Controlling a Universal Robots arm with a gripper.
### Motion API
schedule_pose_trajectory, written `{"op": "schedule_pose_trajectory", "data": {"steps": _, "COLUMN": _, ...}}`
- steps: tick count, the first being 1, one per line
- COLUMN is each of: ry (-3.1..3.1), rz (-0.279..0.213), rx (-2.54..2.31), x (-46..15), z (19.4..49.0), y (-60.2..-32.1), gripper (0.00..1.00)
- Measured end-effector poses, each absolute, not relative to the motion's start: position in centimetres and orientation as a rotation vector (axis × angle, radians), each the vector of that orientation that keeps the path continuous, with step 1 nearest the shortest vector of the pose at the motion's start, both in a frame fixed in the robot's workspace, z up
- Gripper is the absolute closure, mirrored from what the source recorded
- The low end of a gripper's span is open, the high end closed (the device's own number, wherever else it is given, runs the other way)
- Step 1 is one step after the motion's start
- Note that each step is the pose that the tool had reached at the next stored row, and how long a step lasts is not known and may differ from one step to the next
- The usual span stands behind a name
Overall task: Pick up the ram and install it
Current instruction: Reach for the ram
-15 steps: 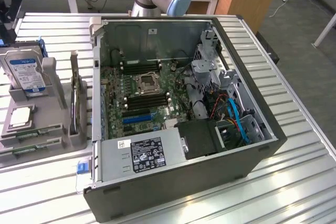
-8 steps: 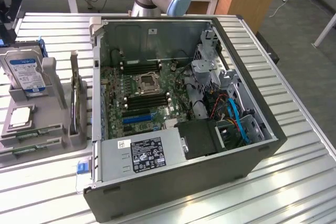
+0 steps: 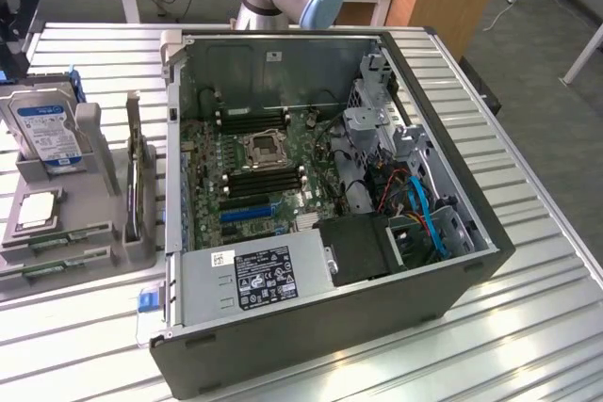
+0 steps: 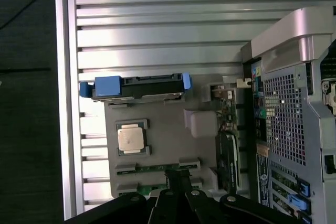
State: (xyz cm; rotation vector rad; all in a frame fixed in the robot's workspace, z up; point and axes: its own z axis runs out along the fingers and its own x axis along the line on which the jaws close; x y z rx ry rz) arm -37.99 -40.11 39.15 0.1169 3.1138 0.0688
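I'm hovering the claw (image 4: 176, 177), pinched shut, over the ram (image 4: 152, 169), lying in its gray tray (image 4: 168, 140), near the processor (image 4: 132, 139).

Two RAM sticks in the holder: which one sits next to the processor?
The ram in the slot directly beside the silver processor; the other stick lies one slot farther from it.
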Motion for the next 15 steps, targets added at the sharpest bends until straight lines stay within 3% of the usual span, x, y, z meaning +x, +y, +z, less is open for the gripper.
{"op": "schedule_pose_trajectory", "data": {"steps": 6, "ry": 3.114, "rz": 0.069, "rx": 0.117, "x": -38.0, "z": 39.1, "y": -41.7, "gripper": 0.9}}
{"op": "schedule_pose_trajectory", "data": {"steps": 15, "ry": 3.114, "rz": 0.069, "rx": 0.117, "x": -38.6, "z": 39.1, "y": -41.8, "gripper": 0.9}}
